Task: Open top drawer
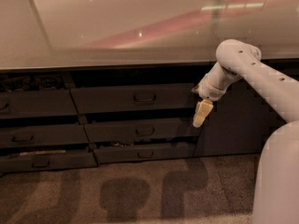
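The gripper, wide open and empty, hangs pointing down just beyond the right end of the top drawer, which sits under the counter edge, its handle untouched. The white arm reaches in from the right.

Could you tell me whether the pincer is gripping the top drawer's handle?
No, the pincer hangs at the right end of the top drawer, apart from its handle.

Your counter — pale, glossy — spans the top; speckled carpet lies below; the gripper hangs between them, right of centre.
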Robot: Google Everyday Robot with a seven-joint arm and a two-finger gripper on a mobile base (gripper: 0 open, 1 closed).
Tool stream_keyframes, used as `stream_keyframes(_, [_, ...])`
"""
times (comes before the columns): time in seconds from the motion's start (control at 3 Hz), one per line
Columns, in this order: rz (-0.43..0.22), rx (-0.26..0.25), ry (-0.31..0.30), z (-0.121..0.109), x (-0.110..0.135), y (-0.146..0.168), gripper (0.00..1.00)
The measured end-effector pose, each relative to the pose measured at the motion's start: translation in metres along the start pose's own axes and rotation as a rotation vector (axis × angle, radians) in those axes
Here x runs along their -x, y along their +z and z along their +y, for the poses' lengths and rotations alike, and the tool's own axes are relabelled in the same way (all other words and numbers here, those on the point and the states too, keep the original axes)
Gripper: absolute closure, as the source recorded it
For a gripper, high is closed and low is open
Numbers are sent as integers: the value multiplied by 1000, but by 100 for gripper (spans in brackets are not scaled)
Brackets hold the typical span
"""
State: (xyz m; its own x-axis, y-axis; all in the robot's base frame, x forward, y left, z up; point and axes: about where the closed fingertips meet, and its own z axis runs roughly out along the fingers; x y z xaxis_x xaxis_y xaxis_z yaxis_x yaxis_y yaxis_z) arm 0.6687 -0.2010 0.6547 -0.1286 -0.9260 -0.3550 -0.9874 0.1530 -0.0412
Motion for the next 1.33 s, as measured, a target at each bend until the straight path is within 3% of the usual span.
stream_keyframes(0.33, [-26, -69, -31, 13, 13, -30, 0])
stream_keyframes(0.67, [-23, -68, -43, 13, 13, -31, 0])
stream_keyframes(1.0, [-6, -63, -101, 13, 13, -33, 0])
stream_keyframes(1.33, [91, -22, -188, 16, 18, -32, 0])
